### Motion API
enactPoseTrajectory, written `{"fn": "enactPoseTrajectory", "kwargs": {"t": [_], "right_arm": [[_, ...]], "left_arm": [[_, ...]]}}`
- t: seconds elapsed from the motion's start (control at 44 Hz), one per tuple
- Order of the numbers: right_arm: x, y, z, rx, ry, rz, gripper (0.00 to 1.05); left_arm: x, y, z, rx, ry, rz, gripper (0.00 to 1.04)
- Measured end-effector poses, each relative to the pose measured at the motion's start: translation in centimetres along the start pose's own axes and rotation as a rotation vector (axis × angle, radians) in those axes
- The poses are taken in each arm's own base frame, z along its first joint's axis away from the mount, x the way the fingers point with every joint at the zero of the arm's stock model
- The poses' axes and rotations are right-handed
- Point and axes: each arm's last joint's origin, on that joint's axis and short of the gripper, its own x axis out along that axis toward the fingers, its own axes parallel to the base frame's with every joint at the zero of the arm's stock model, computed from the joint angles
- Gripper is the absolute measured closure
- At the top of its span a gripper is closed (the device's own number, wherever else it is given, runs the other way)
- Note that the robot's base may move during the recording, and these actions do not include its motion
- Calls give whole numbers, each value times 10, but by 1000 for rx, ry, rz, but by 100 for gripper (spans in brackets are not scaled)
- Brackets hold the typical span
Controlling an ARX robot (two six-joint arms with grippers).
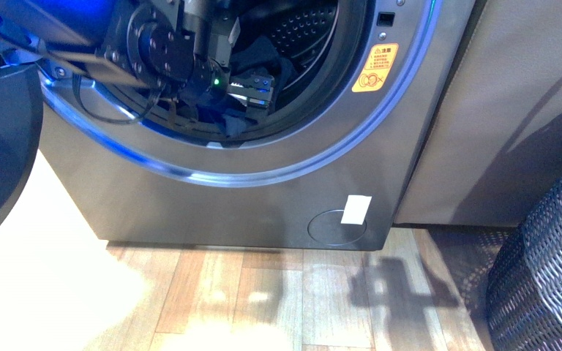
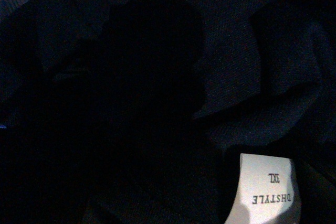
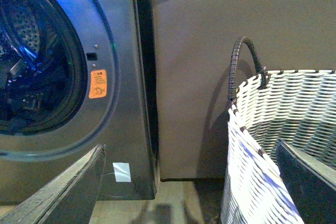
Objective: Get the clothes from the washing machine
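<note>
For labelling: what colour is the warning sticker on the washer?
Orange-yellow sticker, clearest in the front view.

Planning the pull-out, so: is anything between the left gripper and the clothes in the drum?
Nothing visible does. The left gripper sits inside the washing machine's open porthole, close up against the clothes; the door is swung clear to the left side.

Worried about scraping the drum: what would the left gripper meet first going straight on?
Probably the clothes, bunched right at the tips of the left gripper, before the drum; depth is unclear.
</note>
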Motion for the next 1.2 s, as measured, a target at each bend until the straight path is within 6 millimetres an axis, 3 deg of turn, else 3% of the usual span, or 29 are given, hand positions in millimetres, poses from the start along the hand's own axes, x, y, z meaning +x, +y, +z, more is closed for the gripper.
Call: {"fn": "enactPoseTrajectory", "kwargs": {"t": [0.068, 0.386, 0.658, 0.976, 1.203], "right_arm": [[0, 0, 0, 0, 0, 0, 8], [0, 0, 0, 0, 0, 0, 8], [0, 0, 0, 0, 0, 0, 8], [0, 0, 0, 0, 0, 0, 8], [0, 0, 0, 0, 0, 0, 8]], "left_arm": [[0, 0, 1, 6, 4, 6, 7], [-2, -7, 1, 35, 1, 7, 58], [-8, -4, -3, 43, 4, -14, 91], [-41, 2, -3, 38, -66, -100, 97], [-99, 7, 5, 42, -182, -203, 97]]}}
